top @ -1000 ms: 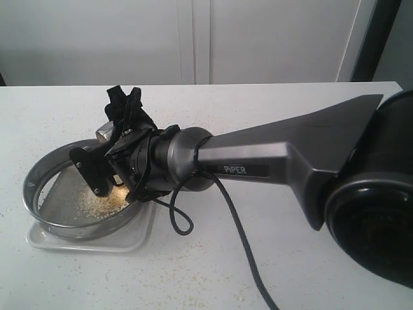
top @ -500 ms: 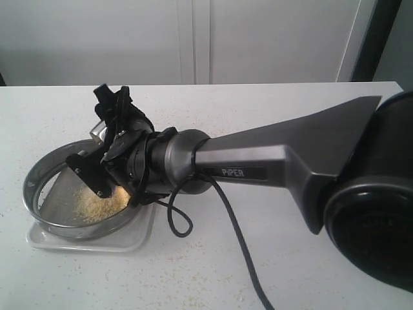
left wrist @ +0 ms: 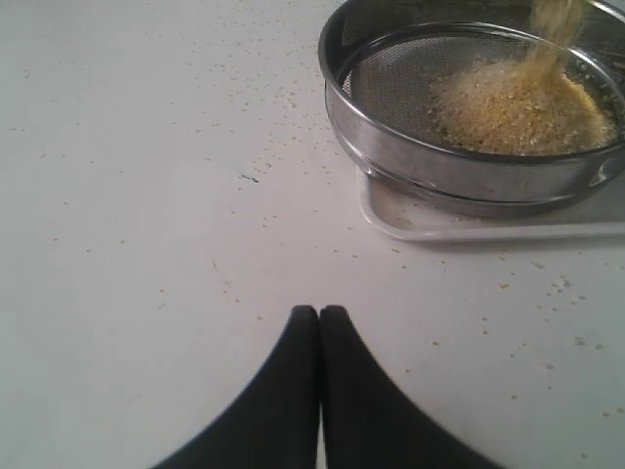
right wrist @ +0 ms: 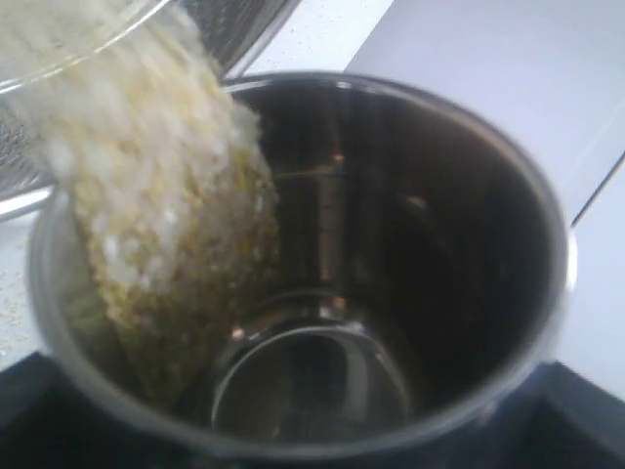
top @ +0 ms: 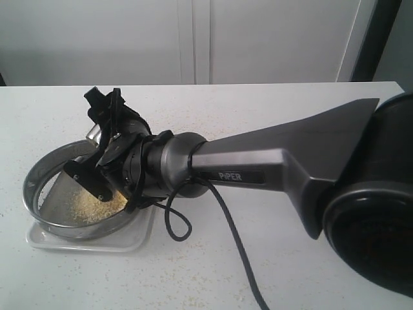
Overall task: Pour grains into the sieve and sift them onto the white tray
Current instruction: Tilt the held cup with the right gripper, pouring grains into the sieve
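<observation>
My right gripper (top: 103,119) reaches across to the left and is shut on a small steel cup (top: 95,134), tipped over the sieve (top: 39,187). In the right wrist view, the grains (right wrist: 146,205) slide along the cup wall (right wrist: 459,225) and over its lip. A yellow-tan heap of grains (left wrist: 518,107) lies on the mesh, with a stream falling onto it. The sieve rim (left wrist: 410,156) rests on the white tray (left wrist: 469,225), also seen in the exterior view (top: 97,244). My left gripper (left wrist: 319,315) is shut on nothing, low over the bare table short of the sieve.
Stray specks dot the white tabletop (top: 193,271) around the tray. The right arm's black cable (top: 239,252) loops down over the table beside the tray. A pale wall stands behind the table's far edge.
The right gripper has swung left and tipped the cup further. The heap of grains in the sieve has grown. The sieve and tray have not moved.
</observation>
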You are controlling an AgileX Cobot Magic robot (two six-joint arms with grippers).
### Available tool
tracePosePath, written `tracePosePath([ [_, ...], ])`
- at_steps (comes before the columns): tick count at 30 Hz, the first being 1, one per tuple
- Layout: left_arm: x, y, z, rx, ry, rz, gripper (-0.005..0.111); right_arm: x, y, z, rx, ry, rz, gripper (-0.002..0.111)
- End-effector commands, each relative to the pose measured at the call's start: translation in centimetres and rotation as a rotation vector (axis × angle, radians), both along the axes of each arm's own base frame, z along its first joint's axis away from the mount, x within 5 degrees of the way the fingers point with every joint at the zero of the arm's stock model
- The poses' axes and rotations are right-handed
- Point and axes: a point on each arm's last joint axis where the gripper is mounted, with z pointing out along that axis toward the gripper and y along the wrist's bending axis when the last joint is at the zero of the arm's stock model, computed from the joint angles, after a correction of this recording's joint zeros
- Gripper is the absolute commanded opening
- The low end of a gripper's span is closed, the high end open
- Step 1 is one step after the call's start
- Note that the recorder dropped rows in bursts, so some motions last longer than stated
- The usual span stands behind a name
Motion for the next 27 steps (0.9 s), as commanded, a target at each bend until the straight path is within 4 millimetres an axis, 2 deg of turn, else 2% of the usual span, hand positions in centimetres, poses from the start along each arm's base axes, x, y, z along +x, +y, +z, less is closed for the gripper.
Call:
tracePosePath([
  [1, -0.1, 0.0, -0.3, -0.01, 0.015, 0.001, 0.0, -0.1, 0.1, 1.3, -0.021, -0.064, -0.018, 0.0],
  [12, -0.1, 0.0, -0.3, -0.01, 0.015, 0.001, 0.0, 0.0, 0.1, 1.3, -0.04, -0.073, -0.017, 0.0],
  [14, -0.1, 0.0, -0.3, -0.01, 0.015, 0.001, 0.0, -0.2, -0.1, 2.1, -0.085, -0.121, -0.037, 0.0],
  [16, -0.1, 0.0, -0.3, -0.01, 0.015, 0.001, 0.0, -0.4, -0.1, 2.6, -0.054, -0.119, -0.038, 0.0],
  [21, -0.1, 0.0, -0.3, -0.01, 0.015, 0.001, 0.0, -0.9, 0.7, 2.2, -0.082, -0.088, 0.063, 0.0],
  [27, -0.1, 0.0, -0.3, -0.01, 0.015, 0.001, 0.0, -0.9, 0.8, 2.1, -0.098, -0.097, 0.06, 0.0],
])
